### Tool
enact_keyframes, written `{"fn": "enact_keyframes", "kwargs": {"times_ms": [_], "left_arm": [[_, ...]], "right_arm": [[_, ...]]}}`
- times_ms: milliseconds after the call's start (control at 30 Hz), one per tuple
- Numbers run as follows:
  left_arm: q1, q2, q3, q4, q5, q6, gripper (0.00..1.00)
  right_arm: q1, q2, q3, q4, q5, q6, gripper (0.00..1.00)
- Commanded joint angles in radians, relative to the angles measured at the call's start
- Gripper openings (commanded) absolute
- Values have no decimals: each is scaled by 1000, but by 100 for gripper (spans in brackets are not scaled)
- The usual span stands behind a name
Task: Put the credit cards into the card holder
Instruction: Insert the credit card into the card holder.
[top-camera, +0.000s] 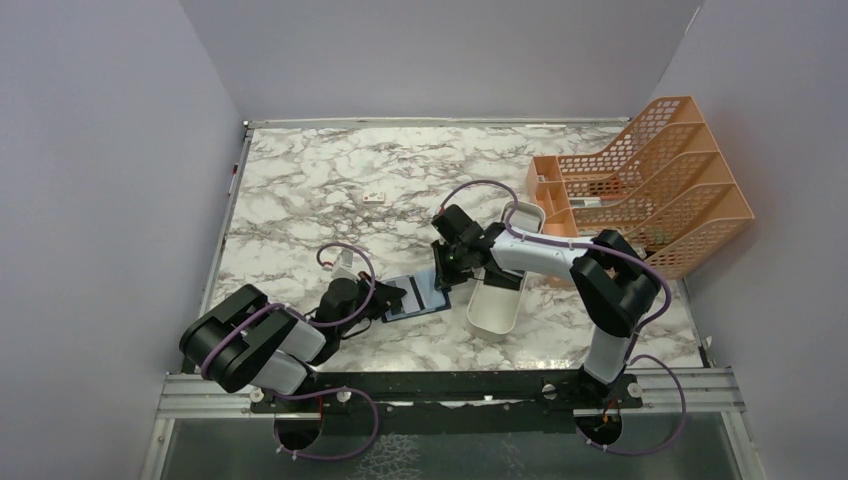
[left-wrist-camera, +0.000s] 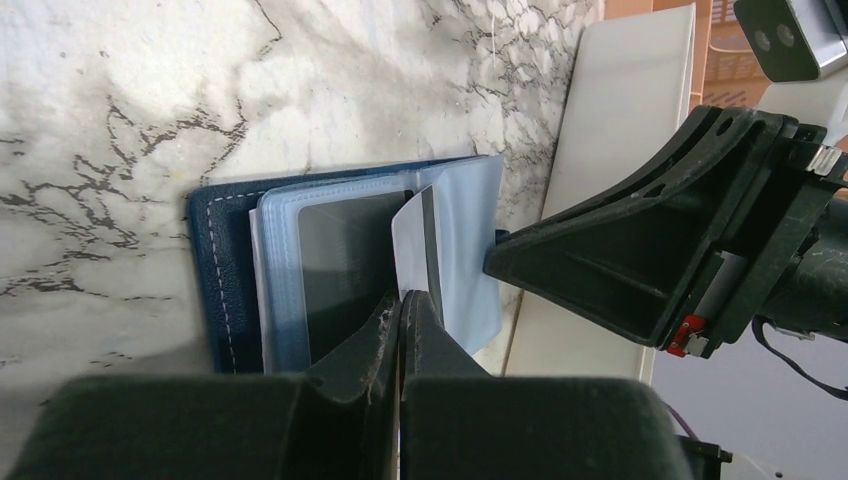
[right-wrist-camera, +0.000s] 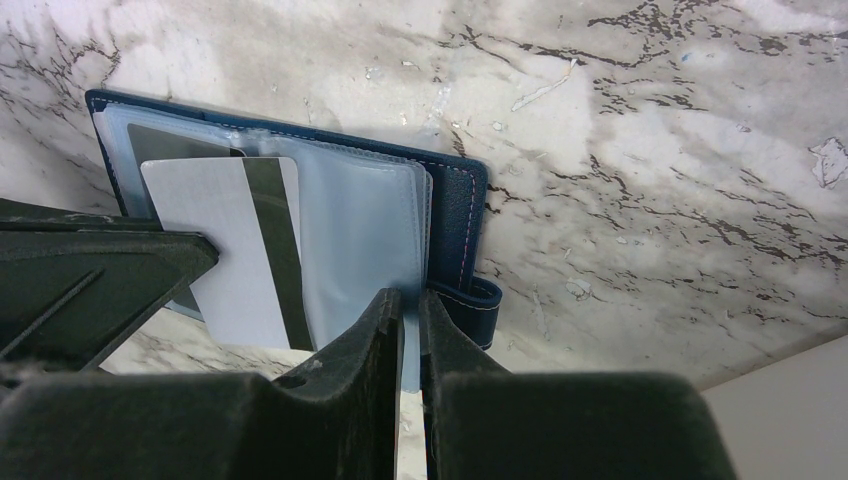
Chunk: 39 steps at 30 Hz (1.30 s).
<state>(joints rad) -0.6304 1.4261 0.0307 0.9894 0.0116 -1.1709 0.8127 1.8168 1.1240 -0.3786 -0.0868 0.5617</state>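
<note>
Near table (top-camera: 300, 190) edge, mid: card holder (top-camera: 412, 297) open
L gripper (left-wrist-camera: 402, 298): clamped on credit card (left-wrist-camera: 410, 232)
R gripper (right-wrist-camera: 411, 300): pinching holder's clear sleeve (right-wrist-camera: 360, 225)

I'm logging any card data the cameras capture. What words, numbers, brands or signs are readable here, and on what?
None readable.
The pale card shows only a dark stripe, no print.
The red mark on the small white block is too small to read.
The card holder bears no lettering.
</note>
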Motion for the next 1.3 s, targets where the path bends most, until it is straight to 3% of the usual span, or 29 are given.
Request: {"fn": "enact_keyframes", "kwargs": {"times_ms": [0,533,1200,1267], "left_arm": [[-9,21,-31,-115,-46,0,0],[-11,-134,-17,-362,-78,-10,0],[-31,-74,62,-356,-60,51,0],[-32,-61,72,-356,-59,59,5]], "right_arm": [[4,57,-15,-43,65,-8,14],[5,51,-5,-55,71,-12,14],[5,37,-3,-73,61,-3,15],[5,32,-2,-74,59,-2,16]]}}
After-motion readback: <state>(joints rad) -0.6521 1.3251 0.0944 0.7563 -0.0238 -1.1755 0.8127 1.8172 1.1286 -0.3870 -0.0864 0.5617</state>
